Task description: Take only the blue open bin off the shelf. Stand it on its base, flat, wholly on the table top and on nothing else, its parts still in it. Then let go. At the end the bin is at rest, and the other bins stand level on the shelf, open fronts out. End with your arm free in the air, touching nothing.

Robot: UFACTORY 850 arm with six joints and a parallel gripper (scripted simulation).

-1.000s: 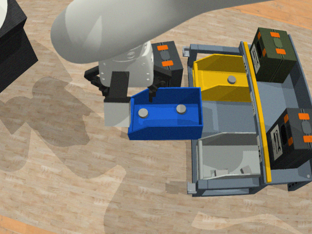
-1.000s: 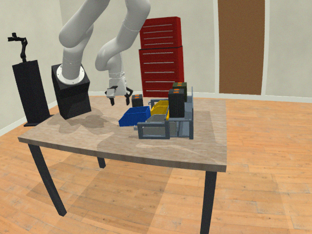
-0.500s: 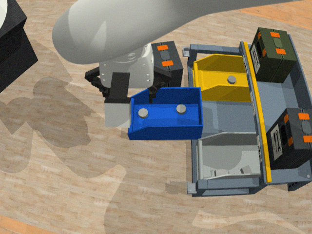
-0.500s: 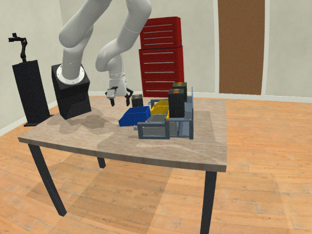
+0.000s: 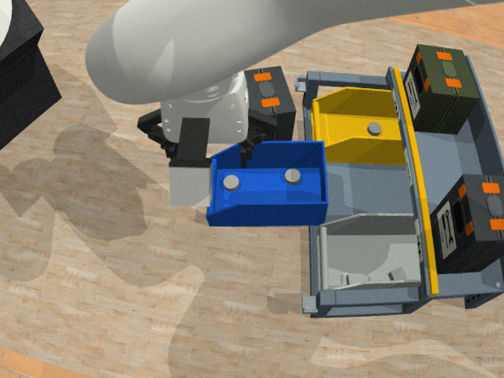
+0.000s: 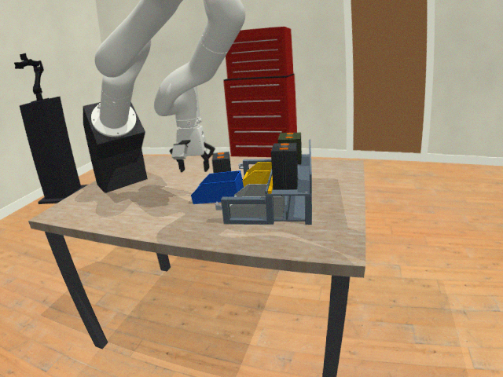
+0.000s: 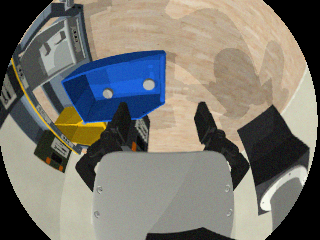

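The blue open bin (image 5: 268, 201) (image 6: 217, 186) (image 7: 116, 80) juts out from the shelf (image 5: 346, 77) (image 6: 307, 190), its back end still over the shelf's front edge; I cannot tell whether it touches the shelf. Two grey discs (image 5: 231, 182) (image 5: 292, 176) (image 7: 107, 94) lie in it. My gripper (image 5: 205, 150) (image 6: 194, 166) (image 7: 162, 109) is open and empty. It hangs above the bin's low open front, clear of it. One finger shows over the bin's far wall in the overhead view.
A yellow bin (image 5: 357, 126) (image 6: 258, 172) and a grey bin (image 5: 366, 248) (image 6: 251, 190) stand on the shelf's lower level. A green case (image 5: 443, 87) and a black case (image 5: 472, 224) stand on top. A dark case (image 5: 270, 98) (image 6: 221, 162) stands on the table behind my gripper. The arm's black base (image 6: 115, 158) is to the left.
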